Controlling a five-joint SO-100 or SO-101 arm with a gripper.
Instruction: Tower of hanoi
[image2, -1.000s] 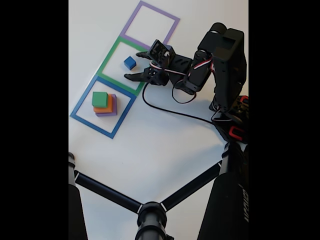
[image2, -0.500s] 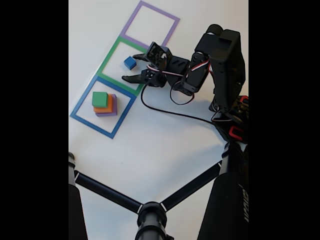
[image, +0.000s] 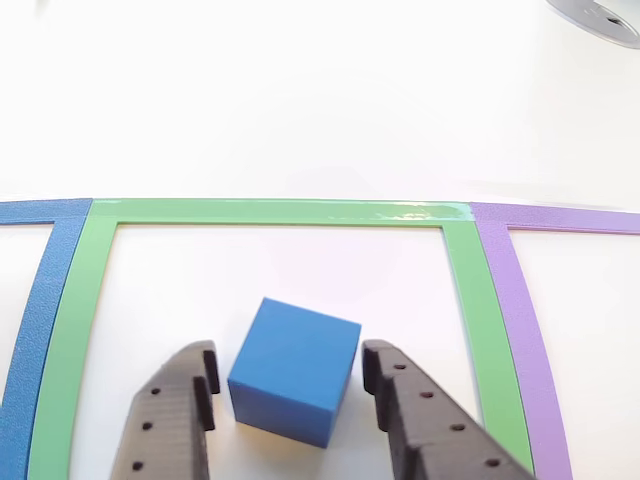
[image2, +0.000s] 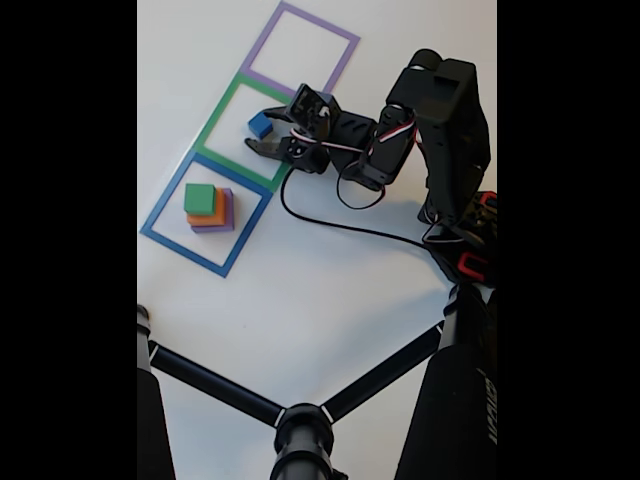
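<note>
The white table (image2: 330, 290) carries three taped squares in a row: purple (image2: 300, 48), green (image2: 243, 133) and blue (image2: 205, 215). The arm (image2: 440, 110) reaches in from the right of the fixed view. Over the last second it has pushed further left, so the gripper (image2: 262, 133), which was short of the cube, now sits right at it inside the green square.

In the blue square stands a stack (image2: 208, 209): purple slab at the bottom, orange in the middle, green block (image2: 200, 198) on top. It has not moved.

The small blue cube (image: 295, 370) lies alone on the table inside the green square, turned a little off the tape lines. In the other view the two fingers (image: 175, 420) stand apart, one on each side of the cube, with a narrow gap showing on both sides; nothing is clamped yet.

So the approach looks finished and the closing squeeze is likely next. Since the cube sits skewed to the fingers, it may twist as they meet it. The purple square is free, and the green block heads the stack that remains
</note>
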